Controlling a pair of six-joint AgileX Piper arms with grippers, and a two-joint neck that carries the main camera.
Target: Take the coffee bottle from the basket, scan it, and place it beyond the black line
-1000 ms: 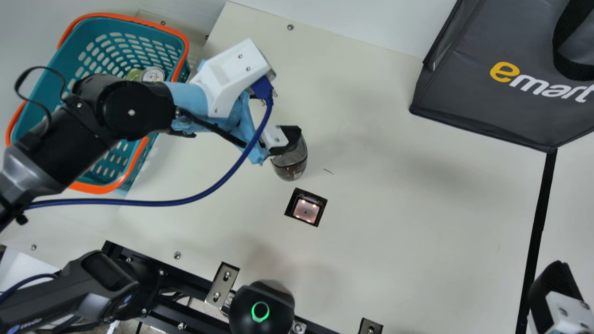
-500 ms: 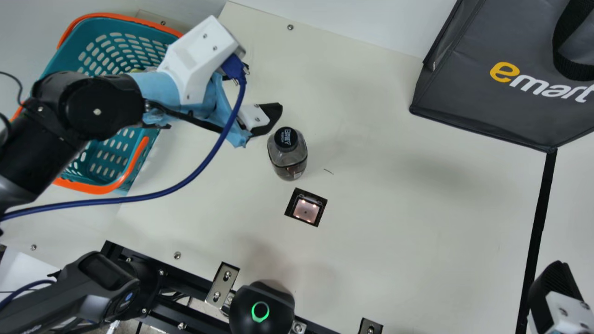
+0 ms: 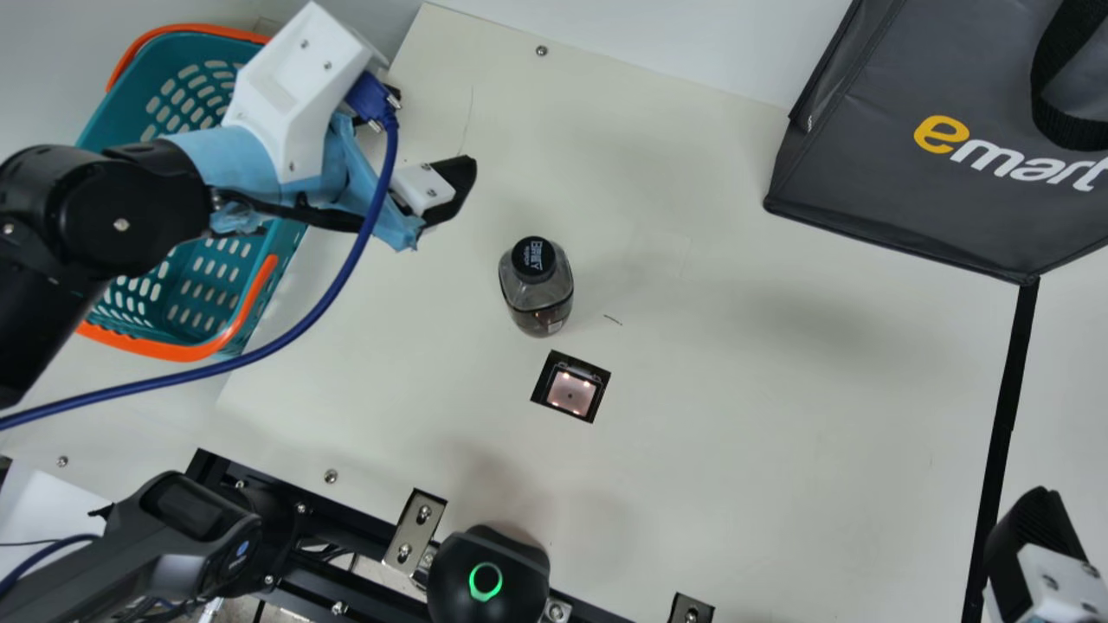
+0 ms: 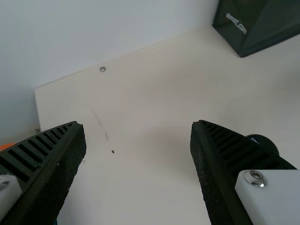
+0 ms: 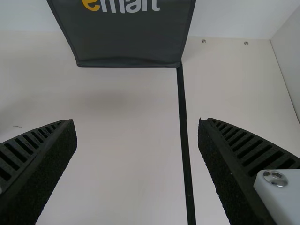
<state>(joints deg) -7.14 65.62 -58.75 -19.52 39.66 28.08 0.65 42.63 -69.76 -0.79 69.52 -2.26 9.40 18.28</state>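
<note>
Found the bottle (image 3: 544, 303) upright on the table (image 3: 779, 389), near the scan window (image 3: 571, 394) but apart from it, and on the basket's side of the black line (image 3: 1006, 415). Saw the left gripper (image 3: 424, 134) wide open above the table, between basket (image 3: 199, 350) and bottle, apart from the bottle. Caught the bottle's dark cap in the left wrist view, partly behind one finger.

Noted a broad stretch of table between bottle and line, and a further strip past the line. Followed the line from the bag's (image 3: 866, 156) lower corner to the near side. Saw the right gripper (image 3: 1034, 536) open too, over the line's near part; looked down on the line between its fingers in the right wrist view.

Met a wall (image 3: 658, 43) along the far edge, a side wall (image 5: 290, 61) past the line, and the black frame (image 3: 338, 523) along the near edge. Saw the basket at the table's left edge, partly under the left arm.
</note>
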